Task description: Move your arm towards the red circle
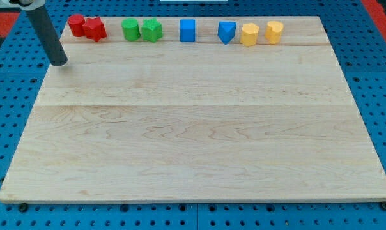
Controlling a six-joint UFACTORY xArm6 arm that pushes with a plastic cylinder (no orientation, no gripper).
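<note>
- Where the dark rod leans in from the view's top left corner, you see my tip (59,64) resting on the wooden board (193,140) near its upper left corner.
- The rod slants: its upper part sits further toward the view's left and top, and its lower end comes down toward the view's right.
- There are no jaws for you to judge here; the arm ends in this plain rod, and it holds nothing.
- The red circle (75,25) lies just above and slightly to the right of my tip, apart from it, at the left end of the row along the board's top edge.
- As a round block it shows you no long axis and no clear facing direction.
- Touching or just beside its right side you find a red block (95,29) of irregular, star-like shape.
- Further toward the view's right you see a green circle (130,29) and a green star (152,30) close together.
- Then come a blue cube (188,30) and a blue triangle-like block (227,32).
- Last in the row you see two yellow blocks, the left yellow block (249,34) and the right yellow block (274,31); their exact shapes are hard to tell.
- Around the board you see a blue perforated table (7,96).
</note>
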